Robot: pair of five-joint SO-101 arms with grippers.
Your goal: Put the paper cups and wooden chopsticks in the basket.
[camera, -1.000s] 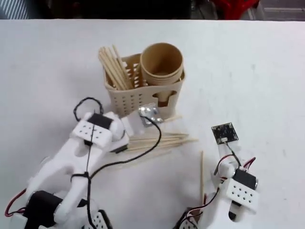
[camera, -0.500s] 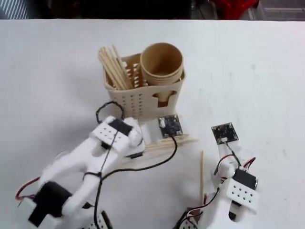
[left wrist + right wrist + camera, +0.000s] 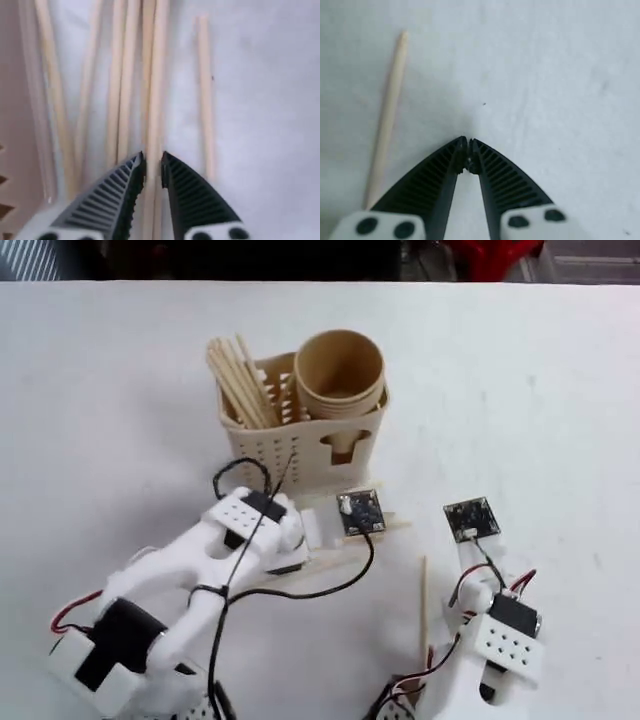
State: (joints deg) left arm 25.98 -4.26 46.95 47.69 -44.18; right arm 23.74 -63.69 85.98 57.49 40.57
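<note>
Between the left jaws: one pinched chopstick (image 3: pixel 154 115), loose chopsticks (image 3: pixel 120 90) alongside. Right jaws clenched empty, stray chopstick (image 3: pixel 387 115) just beside. Paper cups (image 3: pixel 340 375) and a bundle (image 3: pixel 238 380) already in basket (image 3: pixel 285 450); loose ones remain.

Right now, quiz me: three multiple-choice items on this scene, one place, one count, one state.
1. Where are the paper cups? A) on the table B) in the basket C) in a pincer
2. How many chopsticks lie beside the right pincer? A) three B) none C) one
3. The right pincer is: A) shut, empty B) wide open C) shut on a cup
Key: B, they stand stacked in the basket; C, a single one lies on the table next to it; A, its tips meet with nothing between.
</note>
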